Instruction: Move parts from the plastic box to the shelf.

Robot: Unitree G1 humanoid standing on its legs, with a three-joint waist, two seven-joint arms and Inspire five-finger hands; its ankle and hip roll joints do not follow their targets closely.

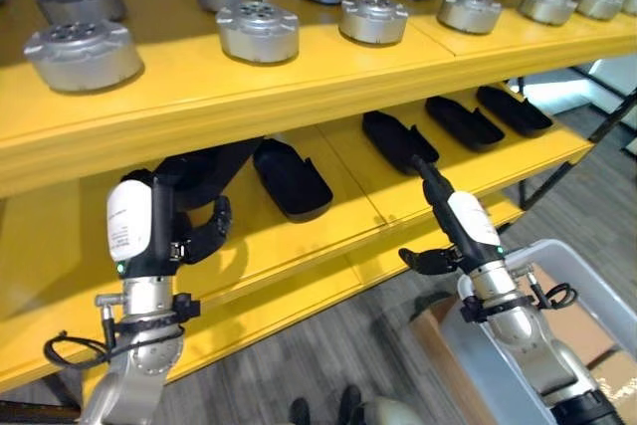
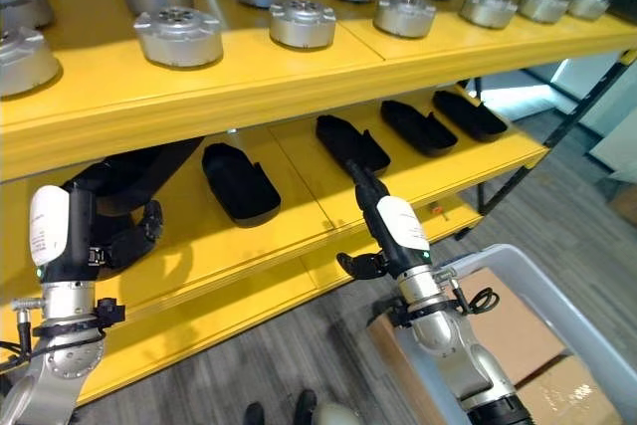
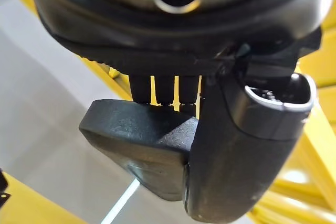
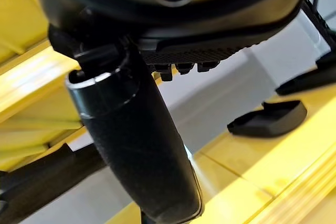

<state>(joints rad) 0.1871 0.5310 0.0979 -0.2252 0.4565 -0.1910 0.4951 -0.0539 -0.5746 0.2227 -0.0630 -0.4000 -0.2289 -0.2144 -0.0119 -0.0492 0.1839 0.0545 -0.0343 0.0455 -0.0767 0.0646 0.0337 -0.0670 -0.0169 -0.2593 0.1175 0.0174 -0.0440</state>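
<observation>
Left eye view showed the yellow shelf (image 1: pixel 299 97) in tiers: silver round parts (image 1: pixel 259 31) stood in rows on its top board, and black shell-shaped parts (image 1: pixel 292 178) lay in a line on the middle board beneath, each apart from the next. A grey plastic box (image 1: pixel 587 276) sat beside the shelf's lower right end, with brown cardboard (image 1: pixel 438 330) by its near wall. The top board's front edge overhung the middle board and hid part of what my left hand (image 1: pixel 199 226) carried.

My left hand reached under that top board, at the left end of the middle board, fingers and thumb curled around a black part (image 3: pixel 142 145); the left wrist view showed it as a dark, matte, wedge-like shell with rounded edges, pressed against my thumb. My right hand (image 2: pixel 373 216) pointed at the middle board, fingers straight and together, its fingertips just beside the second black part (image 2: pixel 350 141) in the row, thumb sticking out to the side, holding nothing.
</observation>
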